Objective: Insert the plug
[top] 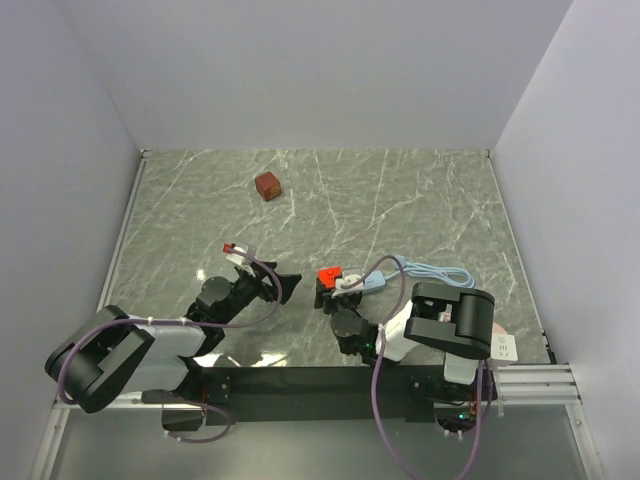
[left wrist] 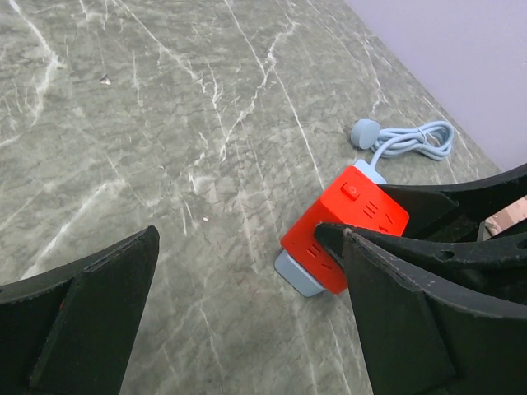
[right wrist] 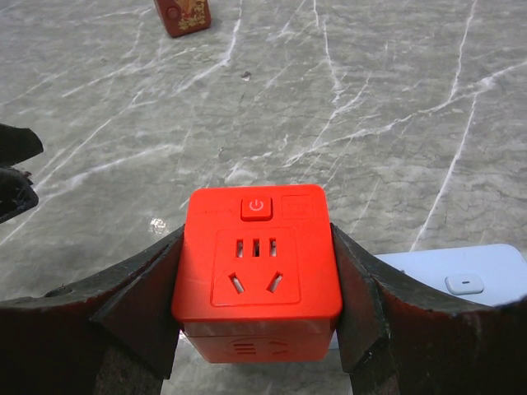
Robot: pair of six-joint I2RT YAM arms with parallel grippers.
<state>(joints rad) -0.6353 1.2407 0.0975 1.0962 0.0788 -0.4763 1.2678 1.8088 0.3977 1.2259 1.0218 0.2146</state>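
Observation:
The bright red plug is gripped on both sides by my right gripper, socket face and power button towards the camera. In the left wrist view the plug sits on top of the near end of the light blue power strip. Whether its pins are fully in is hidden. From above, the plug and strip lie at centre front with my right gripper on them. My left gripper is open and empty, just left of the plug.
The strip's blue cable coils to the right, also seen in the left wrist view. A darker brownish-red cube stands at the far middle. A white block lies at the near right edge. Walls enclose three sides.

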